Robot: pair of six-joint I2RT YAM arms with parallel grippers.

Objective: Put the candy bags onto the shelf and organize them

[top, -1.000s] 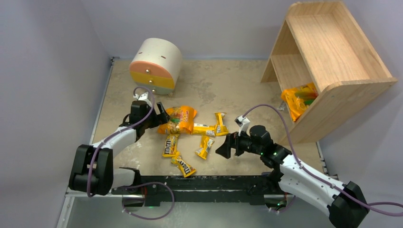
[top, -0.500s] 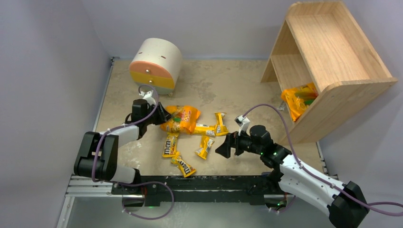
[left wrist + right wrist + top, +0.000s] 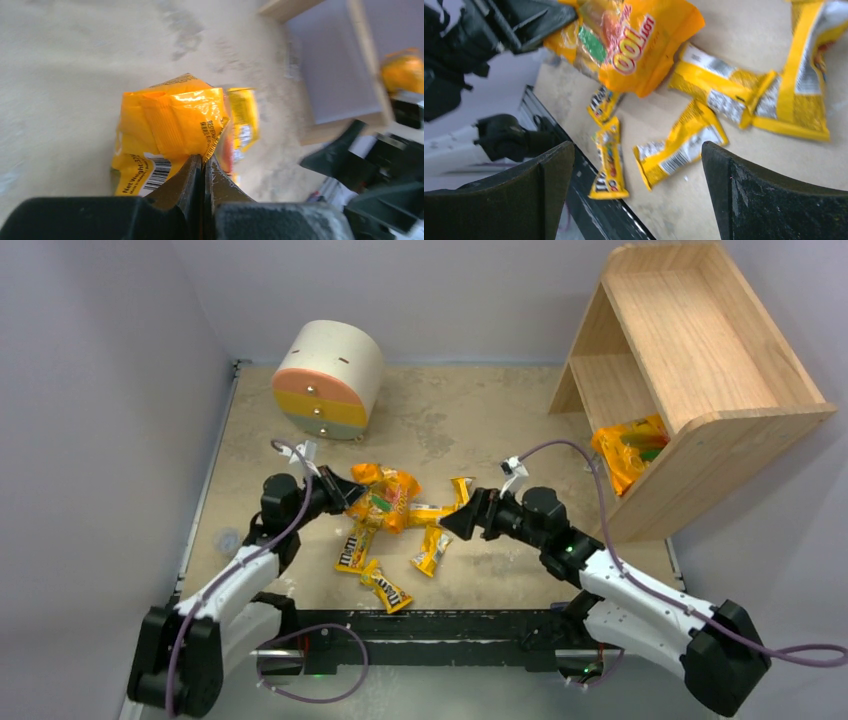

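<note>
My left gripper is shut on the edge of a glossy orange candy bag, which is crumpled and raised at that end. Several small yellow M&M's packets lie around it on the table, among them one, one and one. My right gripper hangs open just right of the packets with nothing between its fingers. A second orange bag lies on the lower tier of the wooden shelf at the far right.
A round cream cabinet with orange, yellow and green drawers stands at the back left. The table's black front rail runs just below the nearest packets. The two grippers face each other across the pile, about a bag's width apart.
My left gripper has shut on the orange bag's edge and bunched it up. My right gripper has moved up and left, closer to the packets, still open.
</note>
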